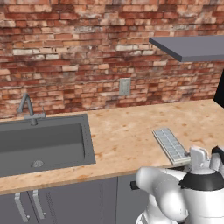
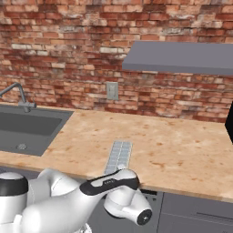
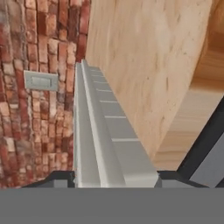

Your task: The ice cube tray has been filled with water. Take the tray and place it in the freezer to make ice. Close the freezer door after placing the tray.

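Reaching low along the front edge of the wooden bench (image 1: pixel 127 135), I have my fingers (image 3: pixel 114 183) set on either side of the near end of the ice cube tray (image 3: pixel 107 131), one dark tip just showing at each side of its short edge. From my hand's camera the tray runs straight away from the fingers, seen edge-on and rolled sideways, its pale rim and grid of cells leading toward the brick wall (image 3: pixel 26 131) and the grey wall outlet (image 3: pixel 40 81) beyond it. The fingers look drawn in against the tray's end, though I cannot tell whether they have full grip yet. From behind my arm, the tray (image 1: pixel 171 145) lies flat on the bench with its near end at the front edge, which is where I come at it: the overhanging short side gives the fingers something narrow to pinch. Far off to the fingers' left sit the grey sink (image 1: pixel 43 144) and its tap (image 1: pixel 27 107); a grey shelf (image 2: pixel 182 57) hangs on the wall above and beyond. I judge that I am at the grasping step, with carrying, placing and shutting the door all not yet done. Since the tray holds water, it should stay level once lifted, or it will spill.
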Robot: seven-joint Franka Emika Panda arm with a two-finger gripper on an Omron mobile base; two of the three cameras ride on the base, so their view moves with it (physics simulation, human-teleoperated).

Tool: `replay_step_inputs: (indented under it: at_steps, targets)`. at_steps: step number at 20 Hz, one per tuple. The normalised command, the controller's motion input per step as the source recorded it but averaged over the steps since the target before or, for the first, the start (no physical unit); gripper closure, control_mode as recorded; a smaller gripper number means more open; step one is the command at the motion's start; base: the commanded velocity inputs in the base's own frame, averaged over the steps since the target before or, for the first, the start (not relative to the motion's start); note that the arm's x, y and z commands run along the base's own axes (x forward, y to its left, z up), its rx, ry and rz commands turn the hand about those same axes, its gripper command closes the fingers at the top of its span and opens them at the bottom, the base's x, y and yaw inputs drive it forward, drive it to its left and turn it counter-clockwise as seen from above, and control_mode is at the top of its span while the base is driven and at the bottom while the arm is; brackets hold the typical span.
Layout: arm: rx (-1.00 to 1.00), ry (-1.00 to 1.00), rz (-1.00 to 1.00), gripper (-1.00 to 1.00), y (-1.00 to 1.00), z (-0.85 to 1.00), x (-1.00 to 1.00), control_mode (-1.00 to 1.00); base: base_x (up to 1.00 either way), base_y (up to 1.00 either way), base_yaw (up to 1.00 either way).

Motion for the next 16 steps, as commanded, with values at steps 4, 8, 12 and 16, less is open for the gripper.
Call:
replay_step_inputs:
  at_steps: [4,8,12,16]
  targets:
    - [0.00,0.04,0.00,1.00,0.00,0.13,-0.05,-1.00,0.00,0.00,0.00]
    - [0.00,0.00,0.01,1.00,0.00,0.78,-0.35,-1.00,0.00,0.00,0.00]
    - [0.00,0.00,0.06,1.00,0.00,1.00,-0.32,-1.00,0.00,0.00,0.00]
    - [-0.02,0.03,0.09,1.00,0.10,0.99,-0.02,-1.00,0.00,0.00,0.00]
